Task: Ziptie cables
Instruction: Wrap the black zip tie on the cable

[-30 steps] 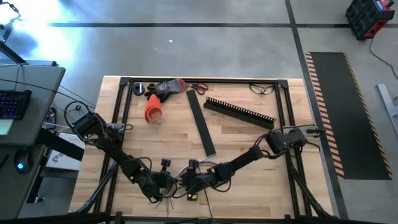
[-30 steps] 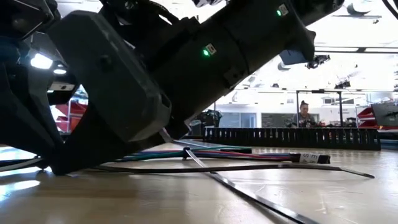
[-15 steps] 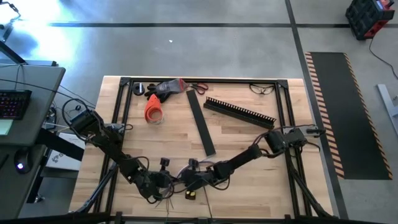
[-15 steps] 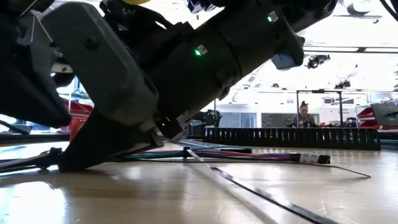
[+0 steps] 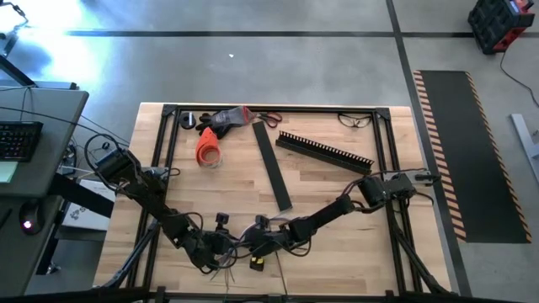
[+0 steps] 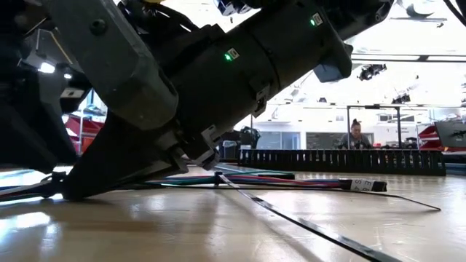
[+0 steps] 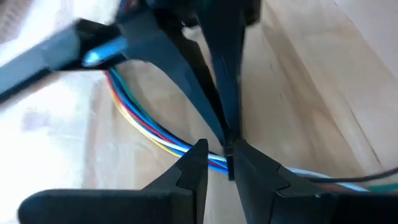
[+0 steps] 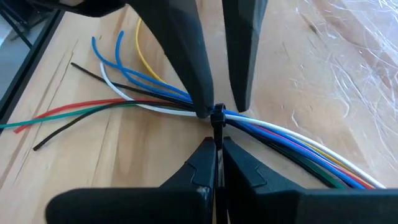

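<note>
Wood: the table [image 5: 337,185] has a light wooden top with a black frame around it.
Cables: the cables [image 8: 292,140] lie at the near edge of the table, between the two grippers; blue, white, red, green, yellow and black wires, with free ends that spread out.
Zip tie: a black zip tie [image 8: 217,117] goes around the bunch; its tail points toward the right gripper.
Right gripper: the right gripper [image 8: 217,163] is low at the near edge, its fingers pressed together on the tail of the zip tie, just beside the bunch.
Left gripper: the left gripper [image 7: 219,163] is just beside it on the left, right over the cables, with a narrow gap between its fingers; I cannot tell if it grips something.
Slotted channel: the black comb-toothed channel [image 5: 324,151] lies far back on the right.
Flat strip: the black strip [image 5: 273,169] lies in the middle, well apart from the cables.
Orange item: an orange object [image 5: 207,147] lies at the back left.
Person: a person [image 6: 355,134] shows far behind the table, in the low view.
</note>
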